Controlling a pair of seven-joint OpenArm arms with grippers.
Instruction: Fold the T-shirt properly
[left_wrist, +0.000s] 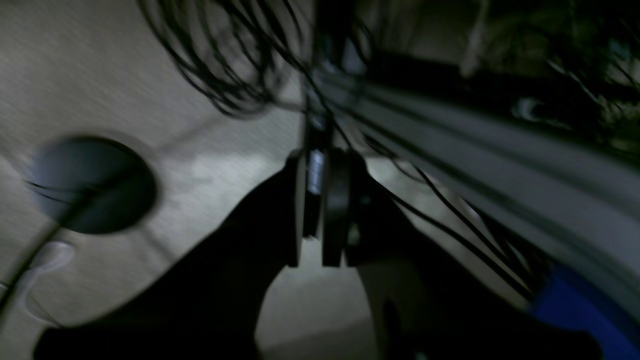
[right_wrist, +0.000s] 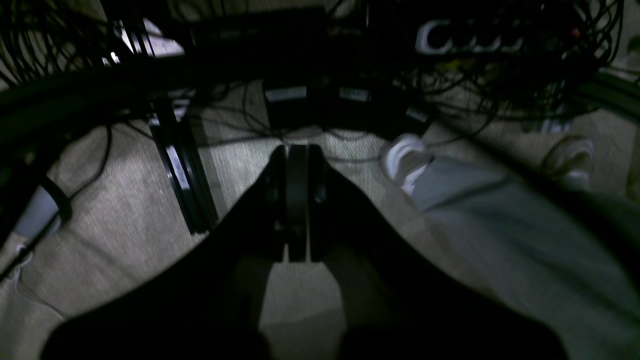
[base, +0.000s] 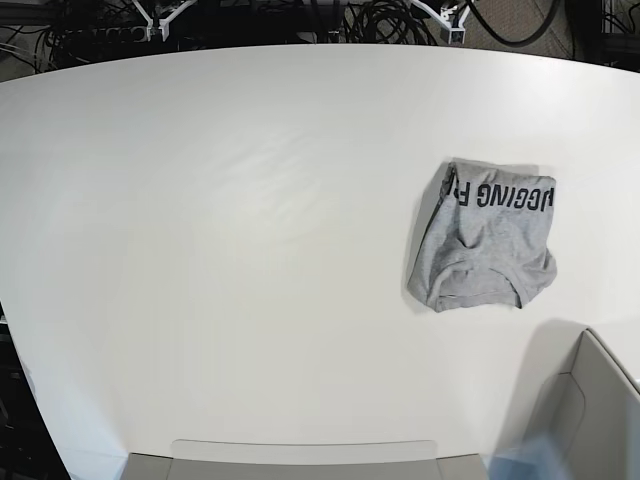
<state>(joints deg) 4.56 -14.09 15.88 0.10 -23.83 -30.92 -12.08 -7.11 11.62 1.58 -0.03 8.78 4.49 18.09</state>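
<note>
T-shirt sits folded on table, but w/ left gripper slightly parted and right gripper pressed together, both empty, loose folds may spring open.

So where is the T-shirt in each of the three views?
Base: the T-shirt lies folded on the table, right of centre.
Left wrist: not in it.
Right wrist: not in it.
Shared landmark: tangled black cables show in all three views.

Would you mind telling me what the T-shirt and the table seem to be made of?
T-shirt: probably soft heather-grey cotton jersey, matte; it wrinkles and drapes, with black printed lettering. Table: smooth white top, perhaps laminate, with a faint sheen; the material underneath can't be seen.
</note>
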